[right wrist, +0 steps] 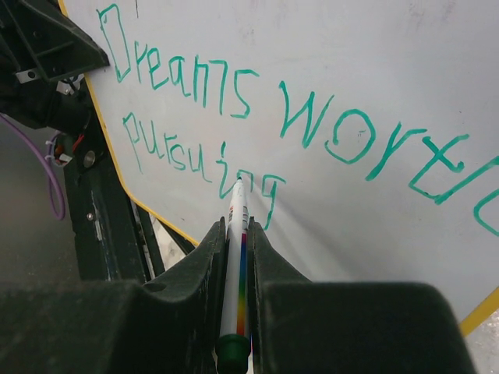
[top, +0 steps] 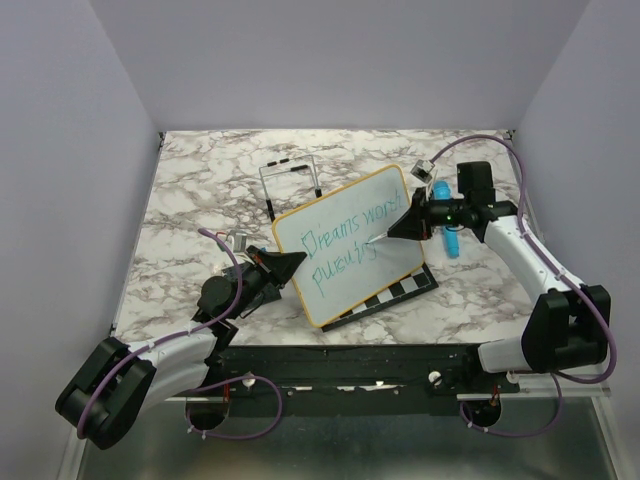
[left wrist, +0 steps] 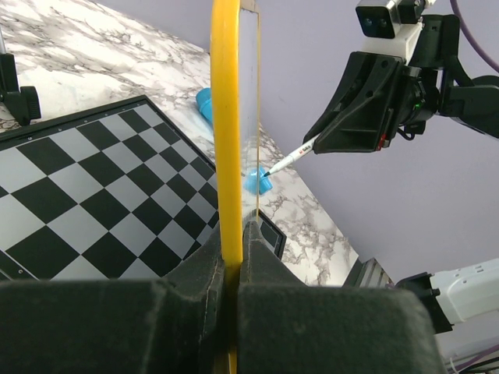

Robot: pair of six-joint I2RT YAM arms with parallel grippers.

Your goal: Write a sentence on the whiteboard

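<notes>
The whiteboard point(top: 350, 245), white with a yellow frame, stands tilted on edge over the chessboard point(top: 395, 293). My left gripper point(top: 297, 262) is shut on its left edge; in the left wrist view the yellow frame point(left wrist: 227, 117) runs up from between the jaws. My right gripper point(top: 400, 228) is shut on a white marker point(right wrist: 238, 265) with a rainbow stripe, its tip touching the board at the "n". The teal sentence point(right wrist: 257, 117) reads "Dreams worth" with "pursuing" point(right wrist: 203, 167) below it.
A blue object point(top: 447, 222) lies on the marble table point(top: 200, 200) right of the board, behind my right gripper. A small black wire stand point(top: 292, 185) sits behind the board. The chessboard point(left wrist: 86, 195) fills the left wrist view's left side.
</notes>
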